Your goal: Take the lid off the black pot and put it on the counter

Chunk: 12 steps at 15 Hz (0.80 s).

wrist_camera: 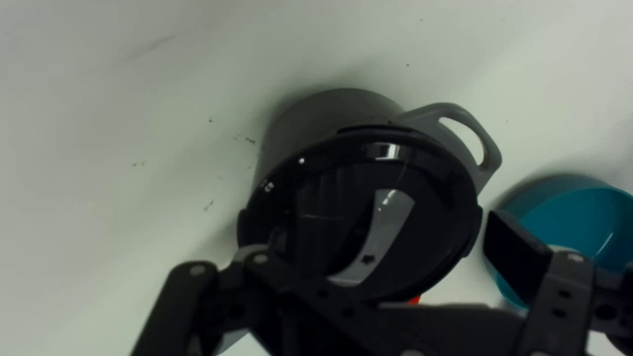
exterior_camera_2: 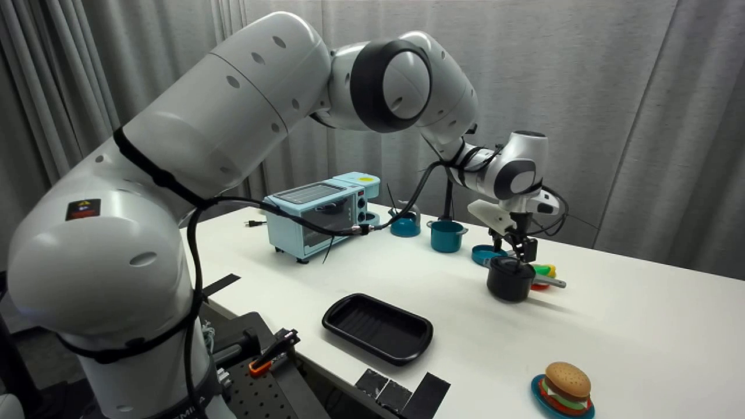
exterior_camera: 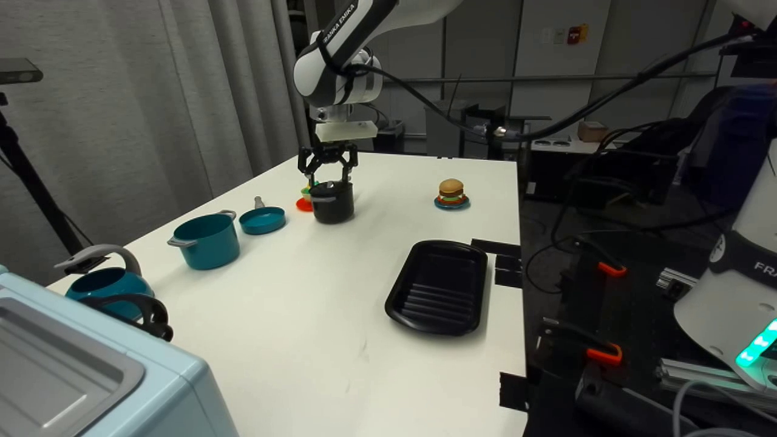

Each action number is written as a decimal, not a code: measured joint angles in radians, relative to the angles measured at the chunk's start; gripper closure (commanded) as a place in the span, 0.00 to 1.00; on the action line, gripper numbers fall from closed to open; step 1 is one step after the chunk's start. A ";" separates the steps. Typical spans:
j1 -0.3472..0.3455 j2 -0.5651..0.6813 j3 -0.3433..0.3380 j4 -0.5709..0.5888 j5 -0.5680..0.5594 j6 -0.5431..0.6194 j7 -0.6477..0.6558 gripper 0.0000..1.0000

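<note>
Gray curtain [exterior_camera_2: 582, 87] behind long edge of white counter [exterior_camera: 364, 291]. Gripper [exterior_camera: 329, 178] low over black pot [exterior_camera: 332, 207], with fingers [wrist_camera: 514, 252] well apart at opposite sides of lid [wrist_camera: 430, 212], gripping nothing; cannot tell whether touching. Lid on pot, nearer curtain-side edge than robot-side edge. Close by, shallow teal pan [exterior_camera: 262, 221]; farther along curtain-side edge, teal pot [exterior_camera: 220, 246], kettle [exterior_camera_2: 405, 228], toaster oven [exterior_camera_2: 317, 212]. Near robot-side edge, ribbed black grill pan [exterior_camera: 440, 288] and, farther from the toaster oven, toy burger [exterior_camera: 451, 189] on blue plate [exterior_camera: 450, 206].

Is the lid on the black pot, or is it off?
It's on. In the wrist view, the lid covers the top of the black pot, hiding the inside.
</note>
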 measured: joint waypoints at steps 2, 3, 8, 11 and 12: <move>0.000 0.004 -0.001 0.012 0.000 0.000 0.009 0.51; 0.000 0.008 -0.002 0.018 0.000 0.000 0.011 0.58; -0.002 0.015 -0.002 0.033 0.000 0.000 0.028 0.95; -0.005 0.025 -0.002 0.040 0.000 0.000 0.046 0.96; -0.005 0.029 -0.002 0.043 0.001 0.002 0.051 0.96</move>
